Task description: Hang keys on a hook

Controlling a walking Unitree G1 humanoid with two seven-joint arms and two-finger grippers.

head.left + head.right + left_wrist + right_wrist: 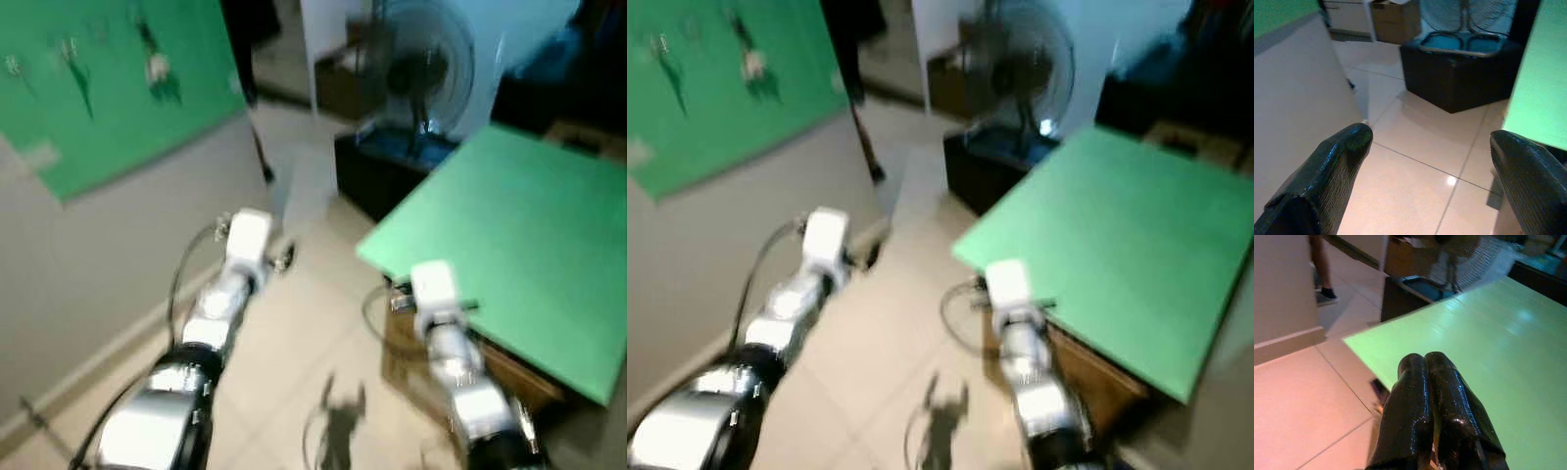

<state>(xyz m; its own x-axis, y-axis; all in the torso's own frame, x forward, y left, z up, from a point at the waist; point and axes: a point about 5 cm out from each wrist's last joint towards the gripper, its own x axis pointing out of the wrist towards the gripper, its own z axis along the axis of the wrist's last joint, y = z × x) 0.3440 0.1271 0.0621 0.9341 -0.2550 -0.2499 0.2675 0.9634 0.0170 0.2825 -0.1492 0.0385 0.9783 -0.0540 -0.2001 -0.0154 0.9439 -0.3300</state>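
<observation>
Robot is walking (views blurring); left gripper (1425,161) gaping empty, right gripper (1435,382) pressed together. Advise turning toward green wall panel (108,78), locating keys.

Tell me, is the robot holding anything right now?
No, nothing is held. The left end effector has its fingers spread wide over bare floor, and the right end effector has its fingers pressed together with nothing between them, above the green table.

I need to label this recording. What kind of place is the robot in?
Probably a room in a home, arranged for testing: a tiled floor, a standing fan on a black box, and a green-topped table.
</observation>
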